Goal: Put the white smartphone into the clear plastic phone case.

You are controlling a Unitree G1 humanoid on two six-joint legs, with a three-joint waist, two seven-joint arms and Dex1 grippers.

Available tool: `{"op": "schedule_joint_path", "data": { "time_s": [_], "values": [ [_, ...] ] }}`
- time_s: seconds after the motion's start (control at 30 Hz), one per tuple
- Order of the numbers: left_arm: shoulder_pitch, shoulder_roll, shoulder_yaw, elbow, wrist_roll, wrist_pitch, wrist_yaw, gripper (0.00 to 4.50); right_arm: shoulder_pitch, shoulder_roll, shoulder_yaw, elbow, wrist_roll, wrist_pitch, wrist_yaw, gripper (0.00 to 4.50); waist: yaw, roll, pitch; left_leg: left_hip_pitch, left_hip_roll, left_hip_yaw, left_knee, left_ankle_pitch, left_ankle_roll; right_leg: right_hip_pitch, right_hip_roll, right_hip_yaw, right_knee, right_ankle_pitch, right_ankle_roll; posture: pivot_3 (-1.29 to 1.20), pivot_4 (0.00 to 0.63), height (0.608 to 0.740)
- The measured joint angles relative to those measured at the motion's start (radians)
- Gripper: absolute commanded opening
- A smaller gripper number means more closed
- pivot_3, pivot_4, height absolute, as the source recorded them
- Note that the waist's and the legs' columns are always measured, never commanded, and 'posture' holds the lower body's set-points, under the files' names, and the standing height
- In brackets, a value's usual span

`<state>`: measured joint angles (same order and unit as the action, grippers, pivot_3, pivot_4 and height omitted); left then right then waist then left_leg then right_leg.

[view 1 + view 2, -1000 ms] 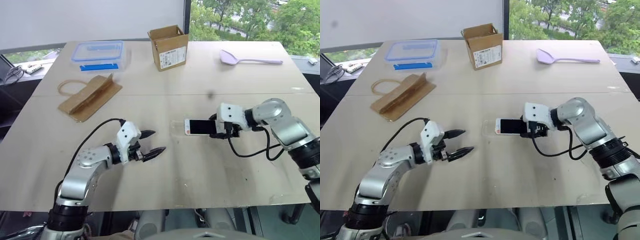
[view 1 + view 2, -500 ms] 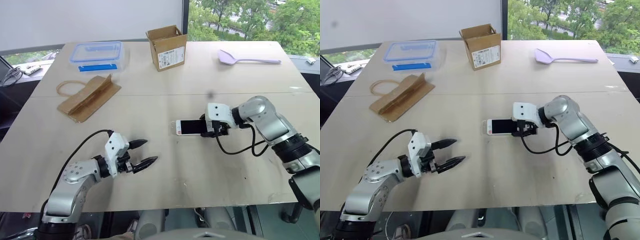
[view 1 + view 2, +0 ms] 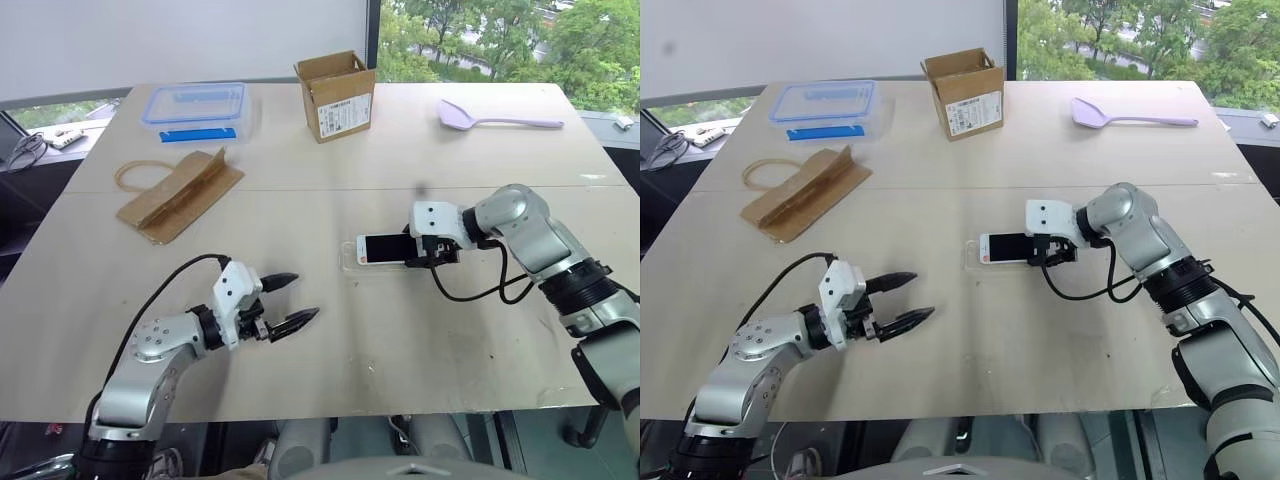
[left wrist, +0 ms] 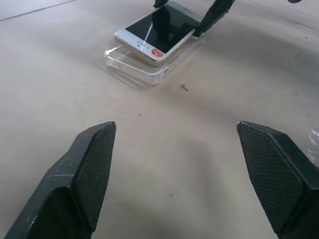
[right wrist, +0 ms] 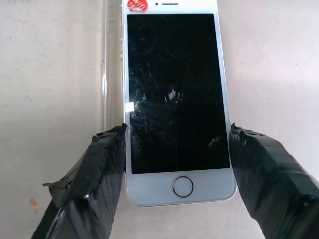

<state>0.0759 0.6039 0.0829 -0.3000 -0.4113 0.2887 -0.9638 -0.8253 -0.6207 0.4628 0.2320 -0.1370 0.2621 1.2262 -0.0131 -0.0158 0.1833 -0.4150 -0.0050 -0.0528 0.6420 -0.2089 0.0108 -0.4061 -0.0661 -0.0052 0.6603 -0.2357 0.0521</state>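
Seating incomplete: the right end effector grips the white smartphone by its long edges, tilted over the clear plastic phone case on the counter, not yet pressed in; left end effector stands wide, empty, well apart.

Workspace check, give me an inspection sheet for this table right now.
Surface: pale table, seam across the middle.
Job's things: phone lying partly over the clear case, not seated.
Clutter: food box, cardboard box, folded paper bag, lilac spoon.
Grippers: right tool shut on the phone's sides; left tool open, holding nothing.
Cables: black cable looping from the right arm.
Surroundings: window with trees.
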Motion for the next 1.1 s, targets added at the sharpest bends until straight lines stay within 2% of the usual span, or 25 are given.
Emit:
{"op": "schedule_joint_path", "data": {
  "time_s": [0.5, 1.1],
  "values": [
    [-0.025, 0.000, -0.018, 0.040, 0.028, -0.034, 0.005, 3.96, 0.020, -0.038, 0.000, -0.133, -0.011, 0.148, 0.058, 2.88, 0.000, 0.000, 0.000, -0.001, 0.000, 0.000, 0.000, 0.000, 0.000, -0.001, 0.000, 0.000, 0.000, 0.000, 0.000, 0.00, 0.150, 0.740],
    [-0.035, -0.001, -0.046, 0.059, 0.035, -0.041, 0.005, 3.96, 0.045, -0.073, 0.005, -0.212, -0.017, 0.195, 0.074, 2.88, 0.000, 0.000, 0.000, -0.001, 0.000, 0.000, -0.001, 0.000, 0.000, -0.001, 0.000, 0.000, 0.000, 0.000, 0.000, 0.00, 0.150, 0.740]
  ]
}}
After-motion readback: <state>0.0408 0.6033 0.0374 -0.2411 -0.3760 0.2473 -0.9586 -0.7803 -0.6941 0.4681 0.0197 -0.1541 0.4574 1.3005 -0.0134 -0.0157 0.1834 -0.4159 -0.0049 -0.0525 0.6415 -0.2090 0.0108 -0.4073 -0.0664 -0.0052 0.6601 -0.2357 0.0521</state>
